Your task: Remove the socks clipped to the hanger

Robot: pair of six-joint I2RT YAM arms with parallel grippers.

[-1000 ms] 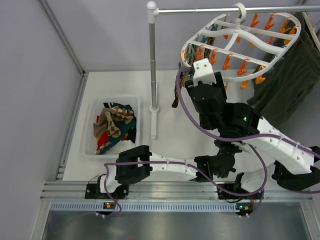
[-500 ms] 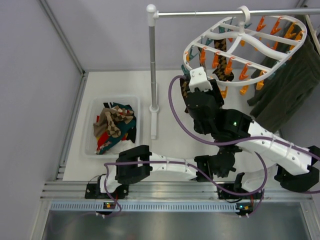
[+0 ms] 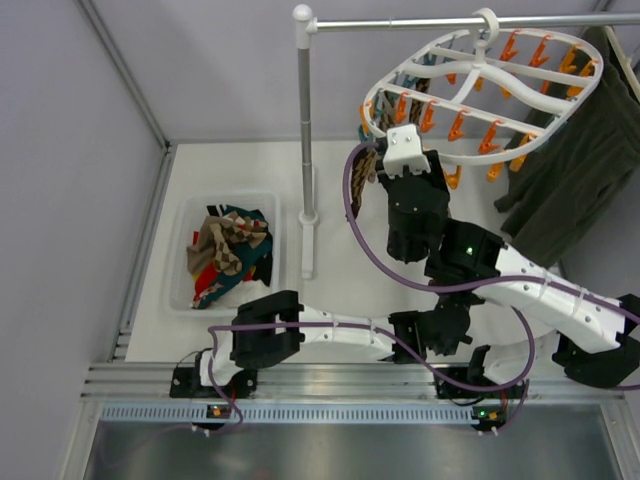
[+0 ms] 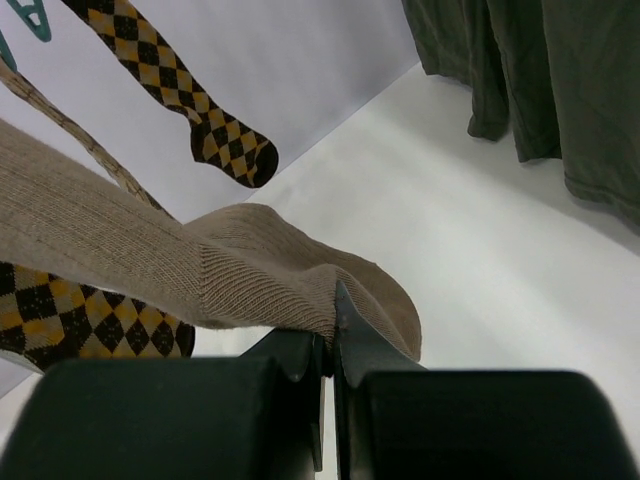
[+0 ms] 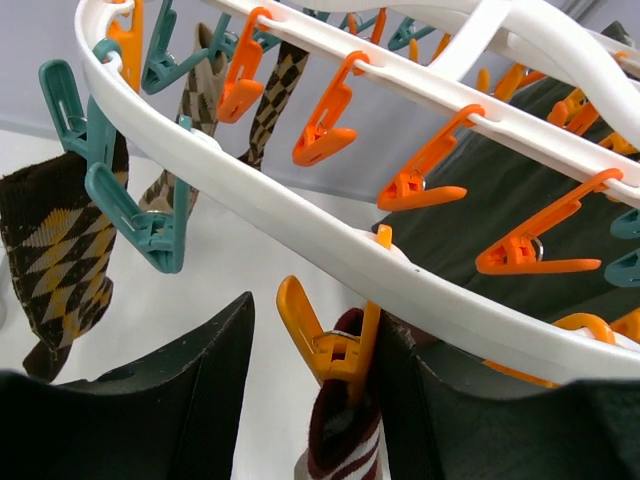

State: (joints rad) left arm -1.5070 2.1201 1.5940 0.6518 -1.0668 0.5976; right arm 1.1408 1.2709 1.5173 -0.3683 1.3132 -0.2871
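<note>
Compared with half a second ago, the hanger (image 3: 480, 52) has swung a little back to the left, and the right wrist has gone slightly higher in the top view, under the near-left part of the white frame.

From the right wrist camera, the right gripper (image 5: 315, 320) has its jaws apart, one finger on each side of an orange clip (image 5: 330, 345) that hangs from the hanger's rim. This clip holds a dark red sock (image 5: 335, 440) with pale stripes. The left finger stands clear of the clip. The right finger is very near to it and seems to touch, but the angle does not let me be sure.

The left gripper (image 4: 330, 320) is closed, with its jaws clamped on the toe of a tan sock (image 4: 150, 250). The tan sock goes up and to the left and leaves the picture there.

The socks (image 4: 230, 150) with the dark and yellow diamond pattern hang from teal clips at the left end of the hanger. One of them is just behind the tan sock.

Further socks lie in a clear bin (image 3: 180, 290) on the white table (image 3: 330, 190), left of the metal pole rack (image 3: 303, 140). A dark green garment (image 3: 575, 170) hangs at the right of the hanger.
</note>
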